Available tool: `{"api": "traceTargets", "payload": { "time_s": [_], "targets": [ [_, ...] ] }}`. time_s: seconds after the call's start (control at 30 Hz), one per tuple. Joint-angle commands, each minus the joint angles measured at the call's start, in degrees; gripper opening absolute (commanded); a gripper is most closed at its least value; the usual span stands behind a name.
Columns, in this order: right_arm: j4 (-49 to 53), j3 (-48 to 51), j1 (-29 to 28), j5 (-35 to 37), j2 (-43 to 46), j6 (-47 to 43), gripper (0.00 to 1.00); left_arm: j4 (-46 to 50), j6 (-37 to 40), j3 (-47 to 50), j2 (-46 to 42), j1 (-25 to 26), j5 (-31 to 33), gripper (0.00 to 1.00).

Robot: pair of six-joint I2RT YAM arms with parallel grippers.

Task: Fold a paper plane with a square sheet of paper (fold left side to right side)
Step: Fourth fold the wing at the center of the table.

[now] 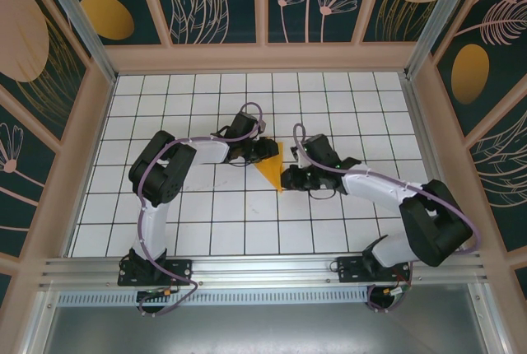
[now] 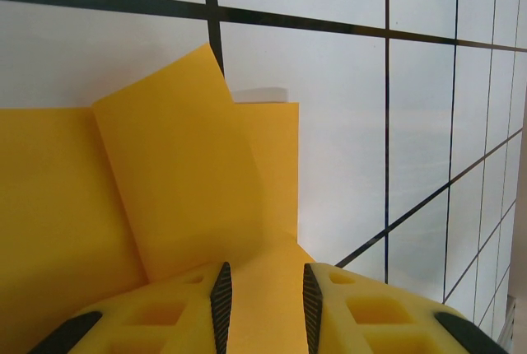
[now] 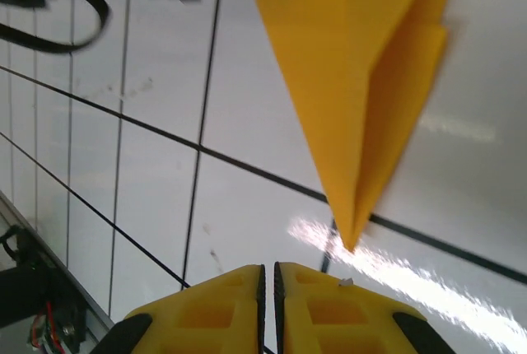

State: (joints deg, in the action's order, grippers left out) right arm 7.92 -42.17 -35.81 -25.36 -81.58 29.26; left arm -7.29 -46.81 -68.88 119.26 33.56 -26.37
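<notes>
A thin, bright orange paper (image 1: 272, 170), folded into a pointy shape, lies near the middle of the white table with black grid lines (image 1: 206, 222). The left gripper (image 1: 263, 153) is at the paper's far side. Up close, its yellow fingers (image 2: 221, 300) stand apart, and the paper shows in the gap between them. One folded part lifts up a little. The right gripper (image 1: 287, 179) sits just beside the paper's near point. Its yellow fingers (image 3: 247, 305) are slightly apart with nothing between them.
</notes>
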Motion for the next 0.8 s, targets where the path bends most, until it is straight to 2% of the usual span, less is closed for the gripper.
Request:
{"api": "traceTargets", "payload": {
  "time_s": [0.0,0.17,0.33,0.77],
  "targets": [
    [-3.12,-3.27,-0.02,0.83,-5.07,-0.08,0.15,5.36,0.09,2.17,1.85,-0.45,4.4,0.33],
    [-4.68,-7.45,0.04,3.23,-12.86,-1.34,0.15,5.44,0.09,2.09,1.62,-0.48,4.33,0.33],
    [-2.58,-7.51,0.28,4.93,-17.62,-1.83,0.15,5.84,0.56,1.41,1.2,-0.48,4.48,0.35],
    [5.78,-2.09,0.05,9.59,-20.25,-2.71,0.14,10.06,3.52,-7.21,3.92,-2.52,7.04,0.38]
  ]
}}
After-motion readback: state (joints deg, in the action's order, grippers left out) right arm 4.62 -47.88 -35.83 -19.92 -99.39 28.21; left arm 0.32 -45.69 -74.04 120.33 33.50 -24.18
